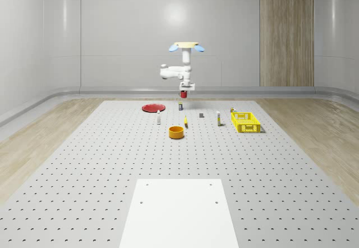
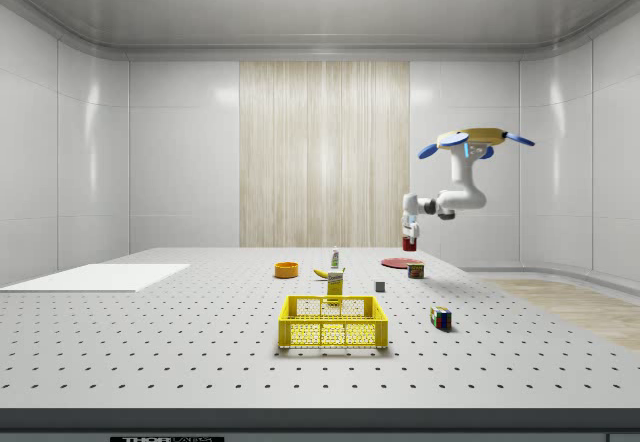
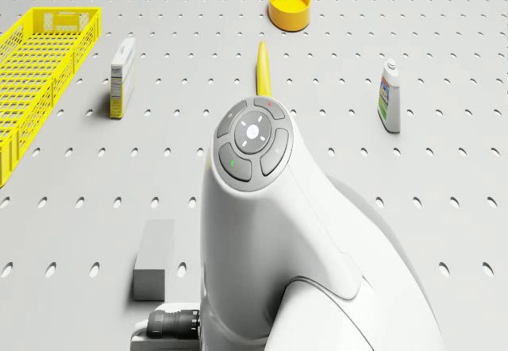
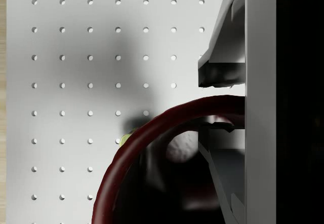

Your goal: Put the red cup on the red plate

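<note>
The drone hovers above the far part of the perforated table, its white arm bent downward. My gripper hangs well above the table and is shut on the red cup, which dangles below it. In the wrist view the fingers pinch the cup's dark red rim, one inside and one outside. The red plate lies flat on the table, lower and toward the whole-scene view's left of the cup. From the side, the cup hangs above the plate.
Under and in front of the gripper stand a small can, a grey block, a banana, a bottle and a carton. An orange bowl and a yellow crate sit nearer. A white mat covers the front.
</note>
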